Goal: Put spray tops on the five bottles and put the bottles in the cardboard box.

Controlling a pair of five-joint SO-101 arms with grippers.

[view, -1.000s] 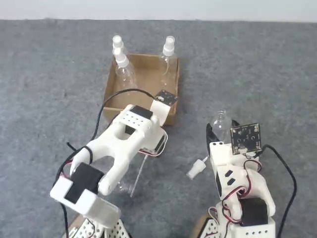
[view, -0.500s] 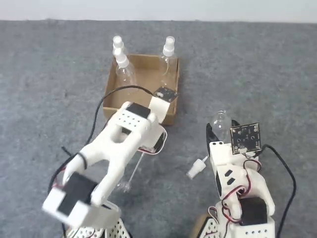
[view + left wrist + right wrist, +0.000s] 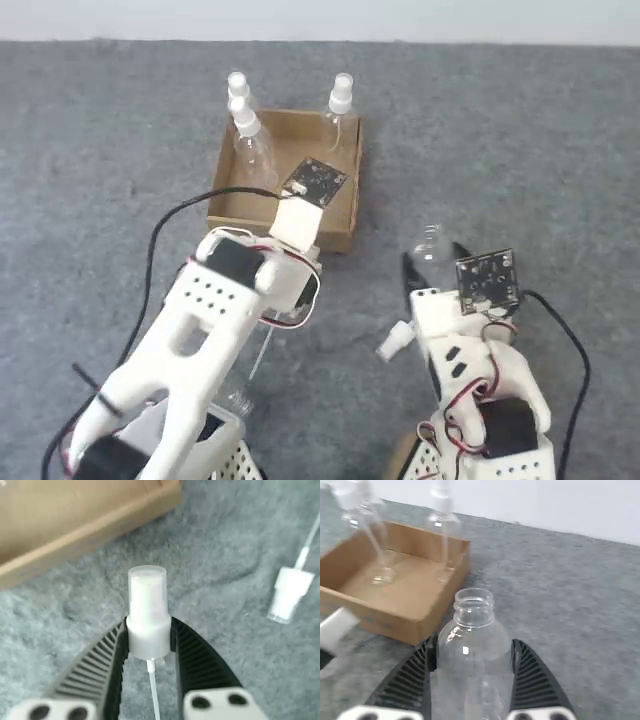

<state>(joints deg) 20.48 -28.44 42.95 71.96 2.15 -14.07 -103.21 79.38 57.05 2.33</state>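
The left gripper (image 3: 147, 626) is clamped on a white plastic spray top (image 3: 147, 600), its dip tube (image 3: 153, 690) running back between the jaws toward the wrist, just outside the brown cardboard box (image 3: 75, 530). To its right, the right gripper (image 3: 473, 649) is closed around a clear plastic bottle (image 3: 472, 630) held upright, open neck up. Mating them would likely mean swinging the top rightward and tipping its tube down into that neck; a second white spray top (image 3: 396, 341) lies on the grey carpet (image 3: 520, 150) near the bottle.
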